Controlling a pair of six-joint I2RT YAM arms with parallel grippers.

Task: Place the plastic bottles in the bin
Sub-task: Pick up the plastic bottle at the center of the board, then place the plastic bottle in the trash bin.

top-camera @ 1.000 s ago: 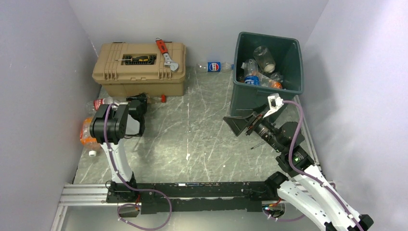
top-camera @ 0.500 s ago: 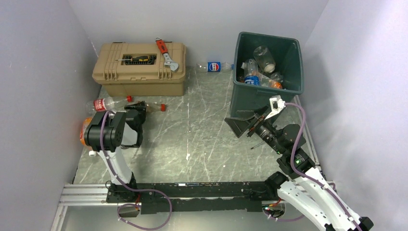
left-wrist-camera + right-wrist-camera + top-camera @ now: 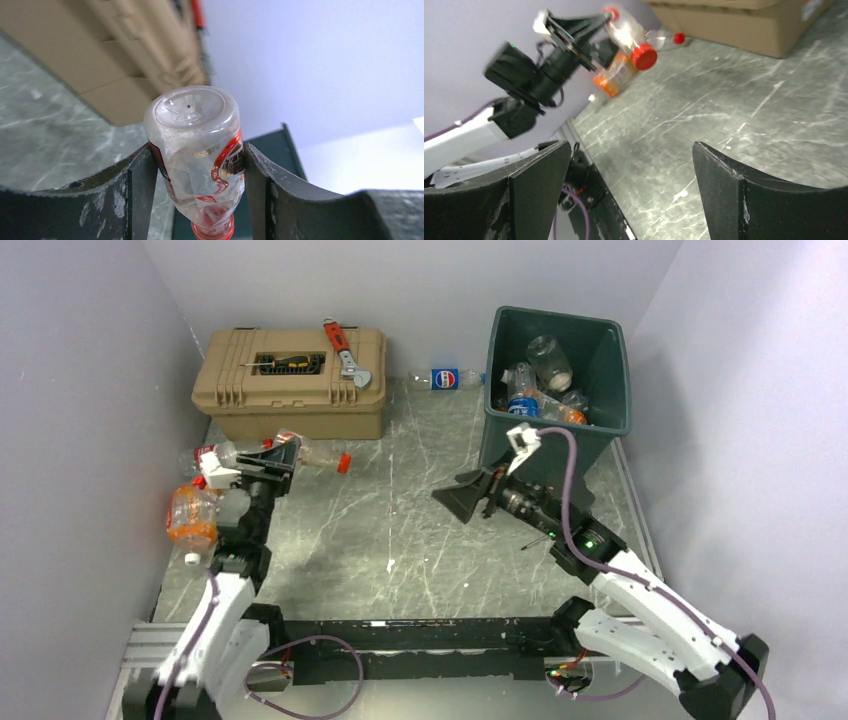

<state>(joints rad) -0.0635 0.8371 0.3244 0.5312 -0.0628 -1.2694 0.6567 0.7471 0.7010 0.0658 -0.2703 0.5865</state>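
My left gripper [image 3: 283, 453] is shut on a clear bottle [image 3: 315, 453] with a red label and a red cap. It holds the bottle in front of the toolbox, cap pointing right. In the left wrist view the bottle [image 3: 197, 140] fills the gap between the fingers [image 3: 140, 185]. My right gripper [image 3: 462, 502] is open and empty at mid-table, left of the bin [image 3: 520, 445]. The bin holds several bottles [image 3: 530, 390]. Loose bottles: one with a red label [image 3: 205, 455] by the left wall, one with an orange label [image 3: 190, 520], and one with a blue label [image 3: 446, 378] at the back.
A tan toolbox [image 3: 290, 390] stands at the back left, with a red wrench [image 3: 340, 345] and a yellow-handled screwdriver [image 3: 285, 362] on its lid. Walls close in on the left, back and right. The right wrist view shows the left arm with its bottle [image 3: 626, 30].
The left arm has turned and risen, and its gripper now carries the red-capped bottle. The right gripper has moved left, away from the bin's front.
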